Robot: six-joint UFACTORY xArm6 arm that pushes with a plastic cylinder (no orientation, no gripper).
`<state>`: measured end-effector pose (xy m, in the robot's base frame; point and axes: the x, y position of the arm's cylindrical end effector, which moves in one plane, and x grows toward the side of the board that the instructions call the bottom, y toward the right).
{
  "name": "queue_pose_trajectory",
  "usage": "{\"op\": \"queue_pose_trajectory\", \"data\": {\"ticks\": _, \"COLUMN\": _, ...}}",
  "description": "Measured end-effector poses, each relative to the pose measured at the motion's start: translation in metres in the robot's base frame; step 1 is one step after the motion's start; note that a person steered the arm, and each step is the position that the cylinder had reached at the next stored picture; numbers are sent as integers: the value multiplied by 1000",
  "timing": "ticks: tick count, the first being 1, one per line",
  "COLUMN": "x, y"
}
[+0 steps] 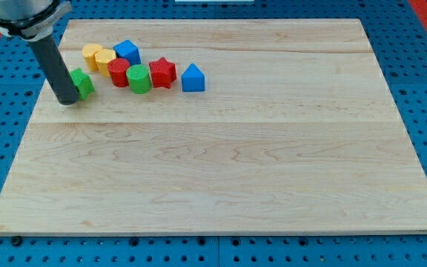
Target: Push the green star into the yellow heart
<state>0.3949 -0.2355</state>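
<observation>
My tip (68,101) is pressing against the left side of the green star-shaped block (83,83) on the wooden tabletop (221,163), which is sitting just short of the yellow heart-shaped block (93,53); no pincer is fitted.

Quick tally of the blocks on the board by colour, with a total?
Yellow: 2, the heart and another yellow block.
Blue: 2, one at the top, one at the view's right.
Red: 2, a cylinder and a star.
Green: 2, a cylinder and the star against my tip.
Total: 8
</observation>
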Motion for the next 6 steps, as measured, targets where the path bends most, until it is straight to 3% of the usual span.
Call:
{"op": "queue_pose_trajectory", "data": {"ticks": 4, "x": -29, "y": 2}}
{"op": "queue_pose_trajectory", "data": {"ticks": 6, "x": -20, "y": 2}}
